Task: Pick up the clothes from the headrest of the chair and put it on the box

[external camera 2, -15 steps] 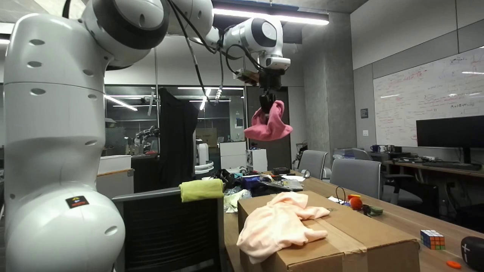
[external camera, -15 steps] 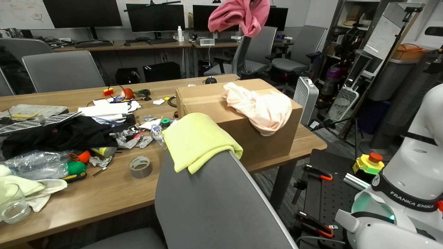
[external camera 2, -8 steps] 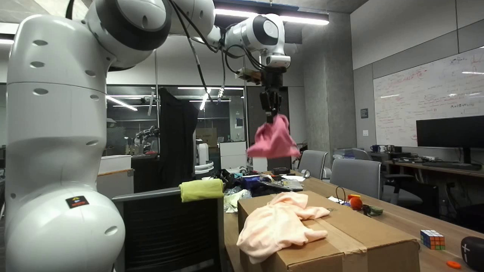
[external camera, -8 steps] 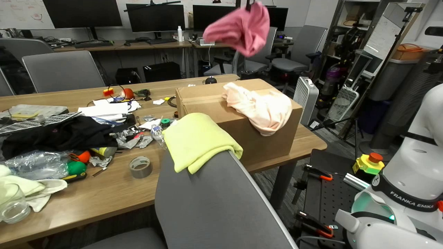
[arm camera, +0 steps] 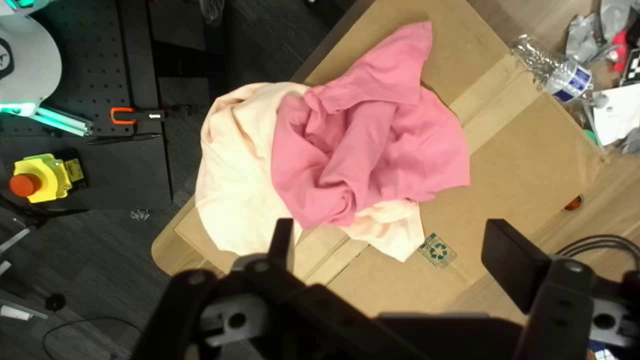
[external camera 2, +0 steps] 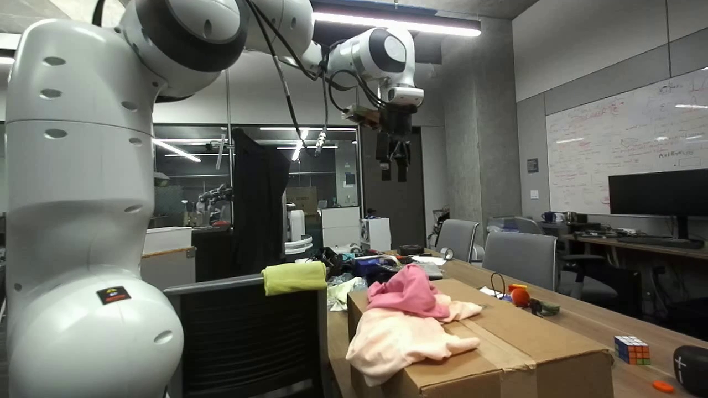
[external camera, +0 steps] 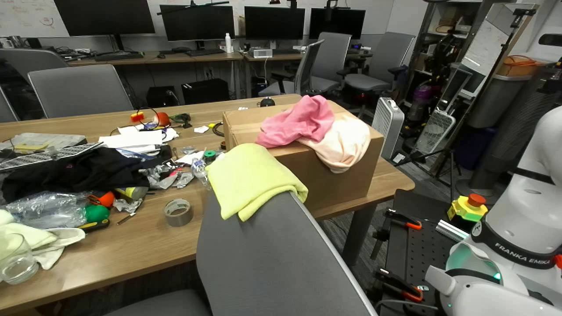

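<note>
Over the top of the grey chair (external camera: 281, 259) hangs a folded yellow cloth (external camera: 252, 177), also visible in an exterior view (external camera 2: 296, 277). The cardboard box (external camera 2: 536, 337) stands beside it on the table. On the box lies a crumpled pink cloth (external camera: 303, 120), partly covering a peach cloth (external camera 2: 392, 345) that drapes over the box edge. High above the box, my gripper (external camera 2: 394, 174) points downward with its fingers apart. From the wrist view, the gripper (arm camera: 392, 230) is wide open with nothing between its pads, and the pink cloth (arm camera: 370, 145) rests below, apart from it.
Clutter covers the wooden table (external camera: 131, 250): a tape roll (external camera: 178, 212), a black cloth (external camera: 79, 173), plastic bottles and papers. A Rubik's cube (external camera 2: 632, 350) and a speaker (external camera 2: 690, 370) sit beside the box. An emergency stop (external camera: 468, 208) is near the arm base.
The pink cloth, held in the gripper above the box, first dipped lower and has now dropped onto the peach cloth. My gripper has opened. The yellow cloth stays put.
</note>
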Controlling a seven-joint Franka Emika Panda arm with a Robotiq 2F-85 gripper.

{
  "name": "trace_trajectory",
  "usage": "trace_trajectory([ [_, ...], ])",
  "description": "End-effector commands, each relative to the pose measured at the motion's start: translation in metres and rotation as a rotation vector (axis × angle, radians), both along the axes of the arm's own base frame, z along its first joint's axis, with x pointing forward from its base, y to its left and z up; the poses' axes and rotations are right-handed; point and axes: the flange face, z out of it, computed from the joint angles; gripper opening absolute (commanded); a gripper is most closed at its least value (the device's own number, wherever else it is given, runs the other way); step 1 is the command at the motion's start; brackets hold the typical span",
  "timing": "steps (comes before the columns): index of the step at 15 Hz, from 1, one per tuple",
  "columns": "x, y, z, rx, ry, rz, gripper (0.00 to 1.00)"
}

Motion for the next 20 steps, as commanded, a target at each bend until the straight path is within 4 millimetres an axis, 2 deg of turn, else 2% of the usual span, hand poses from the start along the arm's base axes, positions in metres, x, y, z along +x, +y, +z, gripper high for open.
trace_trajectory([
  [1, 0.000, 0.079, -0.004, -0.009, 0.050, 0.191, 1.00],
  [3, -0.004, 0.137, -0.009, 0.000, 0.079, 0.299, 1.00],
  [6, -0.020, 0.238, -0.018, -0.014, 0.104, 0.488, 1.00],
  [7, -0.027, 0.265, -0.021, -0.020, 0.107, 0.552, 1.00],
  [8, -0.032, 0.292, -0.027, -0.028, 0.108, 0.614, 1.00],
  [9, -0.040, 0.313, -0.030, -0.030, 0.115, 0.674, 1.00],
  [11, -0.051, 0.351, -0.049, -0.052, 0.131, 0.787, 1.00],
  [13, -0.059, 0.376, -0.069, -0.055, 0.156, 0.895, 1.00],
  [15, -0.063, 0.388, -0.093, -0.049, 0.192, 0.956, 1.00],
  [17, -0.064, 0.392, -0.118, -0.035, 0.229, 0.984, 1.00],
  [20, -0.061, 0.388, -0.152, -0.018, 0.272, 1.002, 1.00],
])
